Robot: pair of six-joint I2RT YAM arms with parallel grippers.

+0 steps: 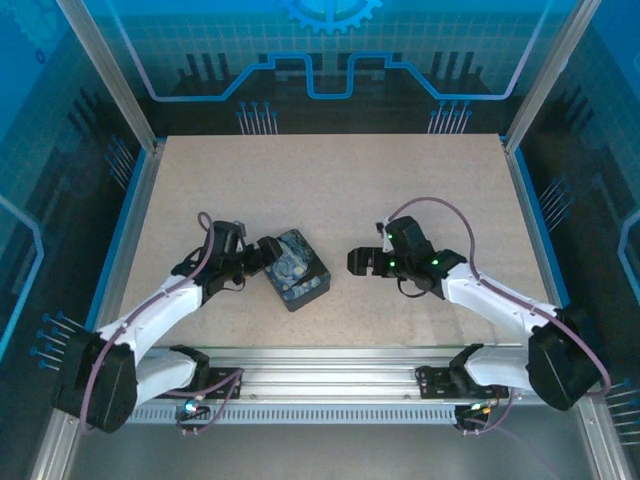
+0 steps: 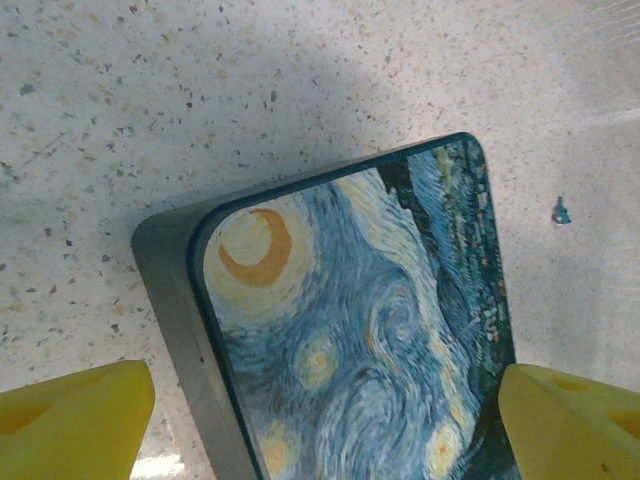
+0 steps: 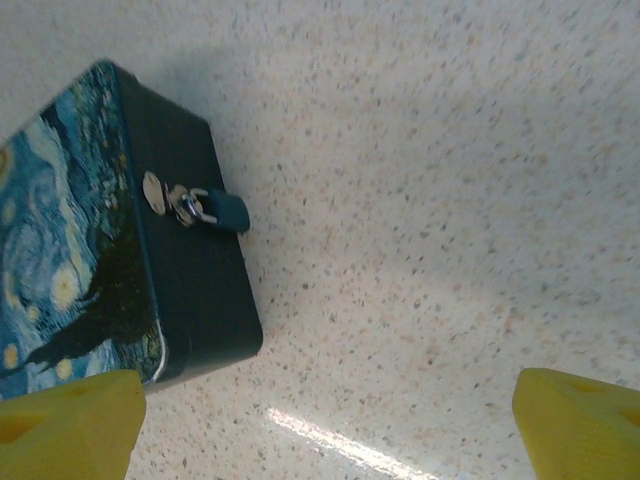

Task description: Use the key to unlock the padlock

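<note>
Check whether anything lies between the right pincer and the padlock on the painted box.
Nothing visible does. Only bare table lies between the open right pincer and the padlock, which hangs on the box side turned toward it.

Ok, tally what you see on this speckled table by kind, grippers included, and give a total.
Blue-and-yellow night-sky painted rectangular tin box: 1
Small dark teal padlock: 1
Black two-finger grippers, left gripper and right gripper: 2
Total: 4

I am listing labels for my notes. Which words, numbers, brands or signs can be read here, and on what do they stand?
None can be read.
The painted box bears only a night-sky picture.
The padlock shows no legible marking.
The gear emblem on the back wall has no letters.
</note>
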